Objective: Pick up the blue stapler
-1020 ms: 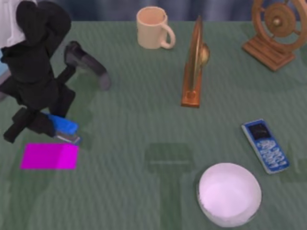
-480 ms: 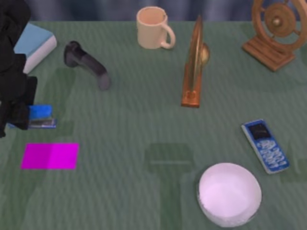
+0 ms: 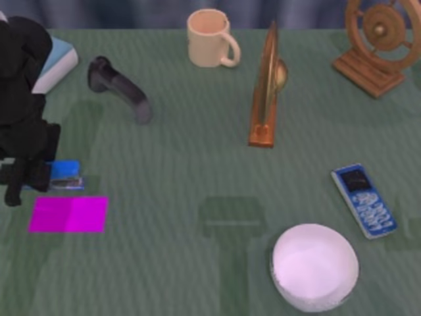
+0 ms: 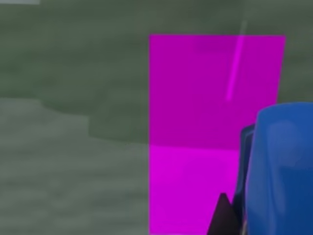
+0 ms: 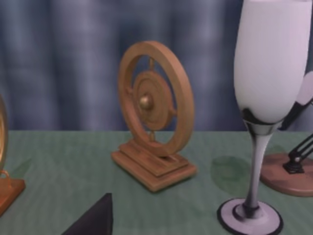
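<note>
The blue stapler (image 3: 64,175) is held in the air over the table's left side, just above the magenta patch (image 3: 68,214), with the left gripper (image 3: 29,178) clamped across its near end. It looks small, rigid and light, its plastic top likely slick, so a grip across the narrow body suits it. The right arm is out of the top view.
</note>
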